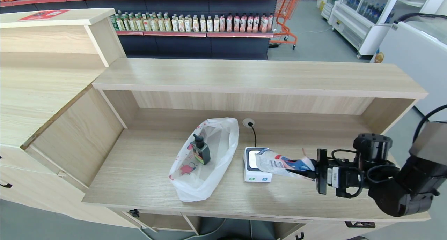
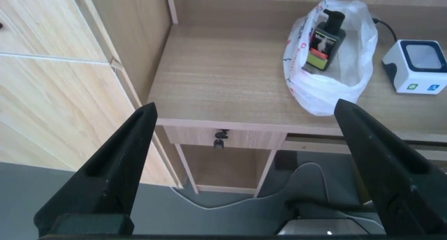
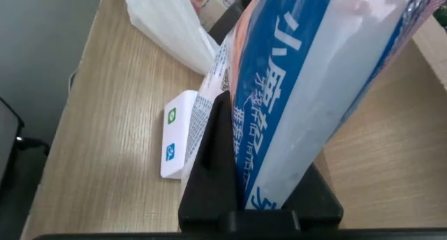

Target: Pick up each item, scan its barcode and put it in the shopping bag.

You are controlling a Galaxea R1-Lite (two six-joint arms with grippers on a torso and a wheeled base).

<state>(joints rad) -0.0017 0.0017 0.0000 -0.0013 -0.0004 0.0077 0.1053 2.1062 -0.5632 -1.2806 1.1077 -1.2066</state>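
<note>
My right gripper [image 1: 303, 167] is shut on a blue and white plastic packet [image 1: 279, 162], held level over the white barcode scanner [image 1: 256, 173]. The packet [image 3: 307, 93] rises between the dark fingers [image 3: 216, 149], with the scanner [image 3: 178, 132] on the counter beyond it. A white shopping bag [image 1: 204, 156] lies open left of the scanner, and a dark pump bottle [image 1: 200, 149] stands inside it. My left gripper [image 2: 244, 156] hangs open in front of and above the counter, with the bag [image 2: 328, 51], the bottle [image 2: 325, 39] and the scanner [image 2: 417, 64] far beyond it.
The wooden counter [image 1: 146, 163] has a raised back ledge [image 1: 258, 76] and a tall side panel [image 1: 77, 128] at the left. A cable [image 1: 254, 133] runs from the scanner to a grommet in the counter. A drawer [image 2: 223, 137] with a lock sits under the counter's front edge.
</note>
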